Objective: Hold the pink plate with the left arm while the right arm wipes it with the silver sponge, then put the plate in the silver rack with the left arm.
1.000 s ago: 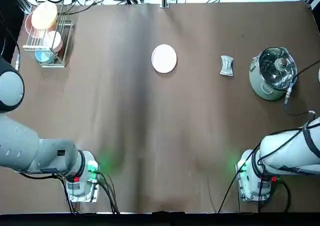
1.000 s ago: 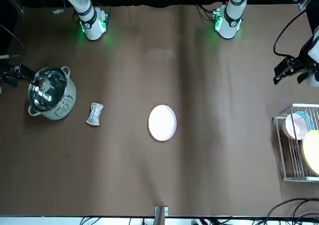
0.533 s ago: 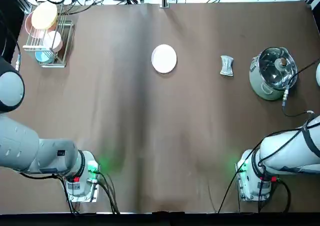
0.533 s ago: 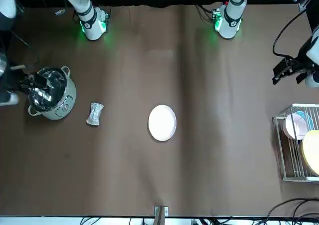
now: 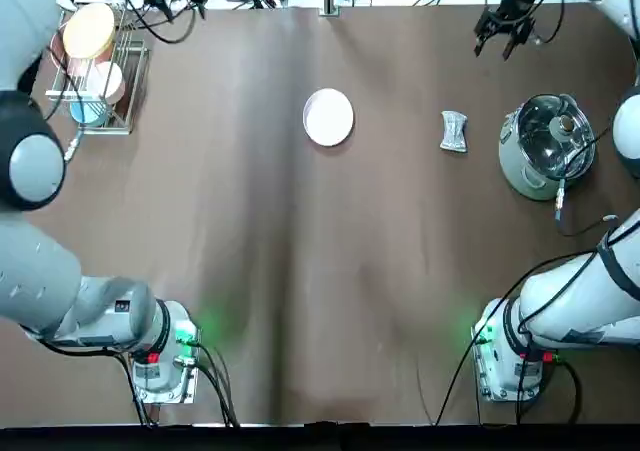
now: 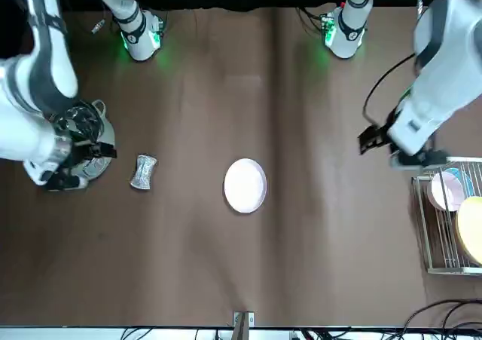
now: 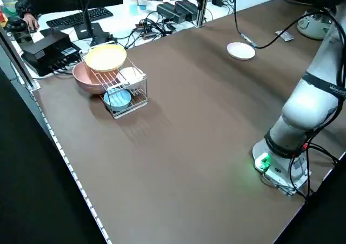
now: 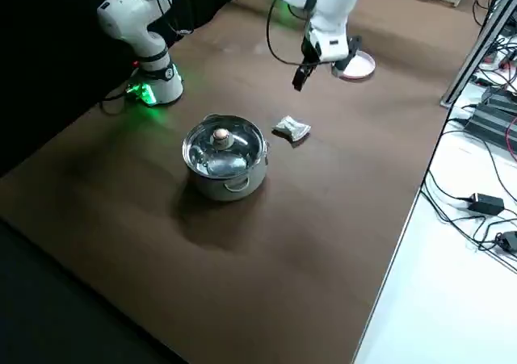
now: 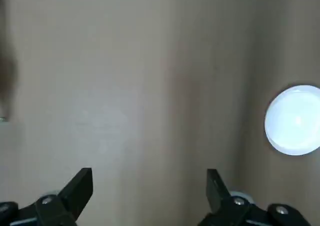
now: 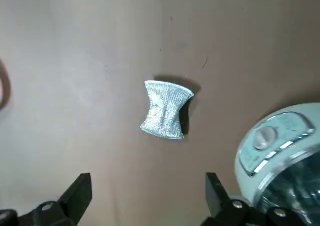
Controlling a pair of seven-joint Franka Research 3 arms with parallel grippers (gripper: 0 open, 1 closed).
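Pink plate, silver sponge apart, right pincer seemingly above table

front view: pot partly hidden behind right arm | right wrist view: pot cut off by edge | left side view: left gripper partly out of frame

No readable text, label or number can be made out. No brand or sign (large or small) can be read.
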